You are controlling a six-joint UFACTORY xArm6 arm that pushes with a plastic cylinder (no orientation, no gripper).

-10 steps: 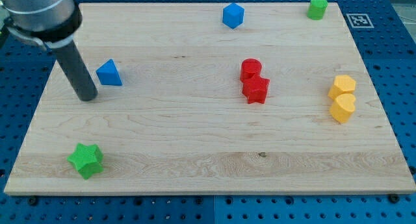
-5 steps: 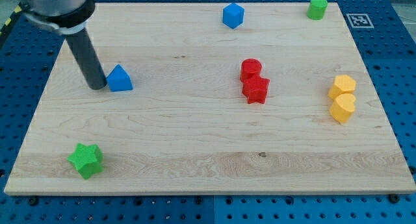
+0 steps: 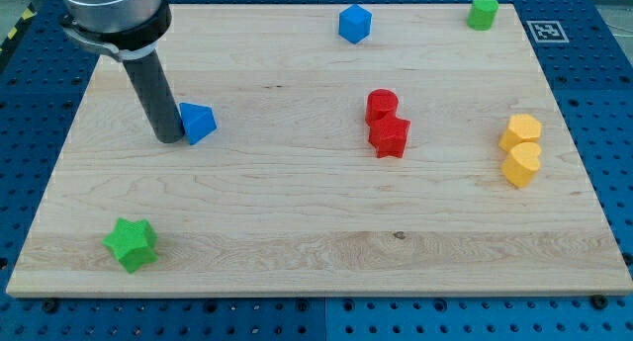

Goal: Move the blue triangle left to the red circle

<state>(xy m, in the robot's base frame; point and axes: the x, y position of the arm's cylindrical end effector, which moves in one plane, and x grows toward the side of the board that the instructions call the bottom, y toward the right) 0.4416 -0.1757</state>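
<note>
The blue triangle (image 3: 199, 122) lies on the wooden board (image 3: 297, 213) at the left of the view. My tip (image 3: 169, 138) stands right against the triangle's left side. The red circle (image 3: 381, 105) sits right of the board's middle, far to the right of the triangle, touching a red star (image 3: 390, 136) just below it.
A blue hexagon-like block (image 3: 354, 23) sits at the top middle and a green cylinder (image 3: 483, 12) at the top right. Two yellow blocks (image 3: 520, 149) lie close together at the right. A green star (image 3: 131, 244) lies at the bottom left.
My tip has moved right, reached the blue triangle and pushed it to the right, turning it a little. The other blocks have not moved.
</note>
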